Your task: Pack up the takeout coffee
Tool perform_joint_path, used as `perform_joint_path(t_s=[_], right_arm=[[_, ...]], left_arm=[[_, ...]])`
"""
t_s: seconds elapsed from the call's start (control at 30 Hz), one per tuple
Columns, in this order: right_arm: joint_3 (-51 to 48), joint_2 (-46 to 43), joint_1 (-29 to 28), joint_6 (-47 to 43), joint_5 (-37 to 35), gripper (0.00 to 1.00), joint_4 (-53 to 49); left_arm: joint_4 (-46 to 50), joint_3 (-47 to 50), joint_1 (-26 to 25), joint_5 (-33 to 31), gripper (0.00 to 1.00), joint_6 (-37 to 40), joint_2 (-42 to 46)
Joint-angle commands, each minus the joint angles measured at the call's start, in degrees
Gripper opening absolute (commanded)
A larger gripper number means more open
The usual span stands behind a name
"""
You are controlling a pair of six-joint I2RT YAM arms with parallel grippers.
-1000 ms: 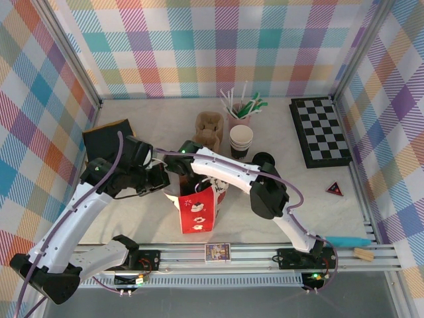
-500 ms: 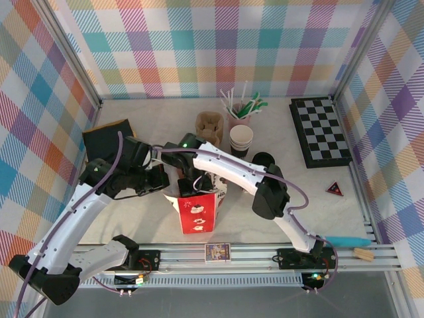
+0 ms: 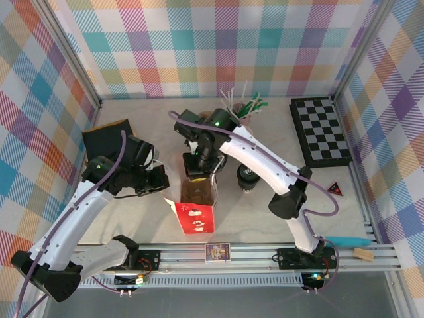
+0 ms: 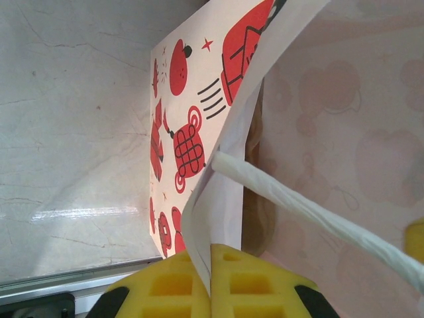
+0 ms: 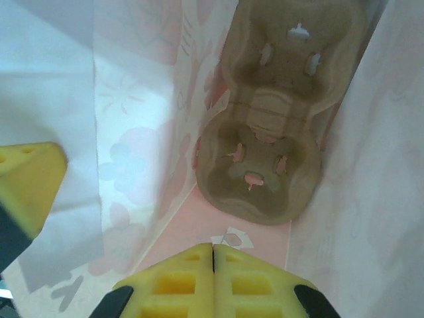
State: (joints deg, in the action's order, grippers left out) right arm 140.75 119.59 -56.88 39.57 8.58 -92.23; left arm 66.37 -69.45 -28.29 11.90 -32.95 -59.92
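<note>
1. Found the left pincer (image 4: 211, 258) pressed together on the white paper rim of the bag (image 4: 189, 126), pinching that edge and holding the mouth open. Noted the bag's twisted white handle (image 4: 298, 204) running just past the fingers.
2. Found the right pincer (image 5: 212, 255) pressed together as well, with nothing between its fingers, hanging in the bag's mouth and touching nothing that could be made out.
3. Saw below it, at the bottom of the bag, a brown pulp cup tray (image 5: 265, 126) with its wells unfilled.
4. Spotted the coffee cup (image 3: 246, 177) outside the bag, standing on the worktop (image 3: 146, 122) just to the bag's right, beneath the right arm. Made out a black lid on it and no pincer on it.
5. Judged the cup light but top-heavy if filled, with a thin paper wall that would buckle under a hard squeeze and a smooth plastic lid that could pop off or slip.
6. Judged the best hold to be around the paper body just under the lid's rim, with a gentle squeeze and the cup kept upright, and never by the lid alone.
7. Reckoned the right pincer would need to spread wide before any such hold.
</note>
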Motion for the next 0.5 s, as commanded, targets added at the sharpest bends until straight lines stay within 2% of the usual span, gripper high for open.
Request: perform_joint_path(t_s=[0.0,0.17,0.27,0.4,0.47], right_arm=[[1.2,-2.7,2.0,-1.8,1.7,0.09,-5.1],[3.1,-4.7,4.3,-2.2,1.8,0.12,-2.1],[4.1,-6.5,4.9,-2.7,2.9,0.19,2.3],[3.9,-9.3,5.8,-2.4,3.6,0.43,9.6],[3.7,-10.2,6.3,-2.2,4.2,0.52,12.6]], left_arm=[[4.0,-1.1,0.2,-1.6,0.00,1.6,-0.4],[3.8,-1.8,0.2,-1.9,0.00,1.8,-0.6],[3.4,-3.8,0.1,-1.9,0.00,2.1,-1.2],[3.7,-6.5,0.2,-2.5,0.00,3.5,-3.0],[4.0,-7.3,0.1,-2.7,0.00,4.3,-3.9]])
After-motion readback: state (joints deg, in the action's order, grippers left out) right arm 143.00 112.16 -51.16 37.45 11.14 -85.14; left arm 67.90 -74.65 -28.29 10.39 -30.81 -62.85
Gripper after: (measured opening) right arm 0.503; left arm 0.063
